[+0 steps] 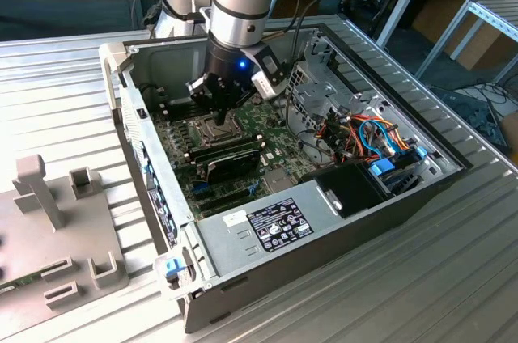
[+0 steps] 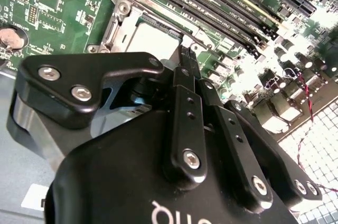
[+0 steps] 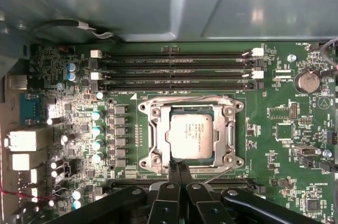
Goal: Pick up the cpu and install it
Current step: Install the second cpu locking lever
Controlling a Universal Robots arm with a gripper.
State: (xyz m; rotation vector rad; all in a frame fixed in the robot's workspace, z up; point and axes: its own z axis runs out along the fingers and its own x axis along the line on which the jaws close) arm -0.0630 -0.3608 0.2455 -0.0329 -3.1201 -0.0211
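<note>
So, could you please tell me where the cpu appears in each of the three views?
Exterior view: cpu on the motherboard, just under the tool.
First wrist view: seated in the socket frame, at.
Second wrist view: partly hidden behind the tool, at.
Shared landmark: the socket frame.

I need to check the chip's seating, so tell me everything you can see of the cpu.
The cpu is a thin square chip with a dull silver-grey metal top bearing faint print. It lies flat inside the motherboard socket, framed by the socket's metal bracket, and looks level there. In the second wrist view its pale top shows just beyond the claw. The claw's fingertips, close together, sit at the socket's edge beside the chip; whether they touch it cannot be told.
</note>
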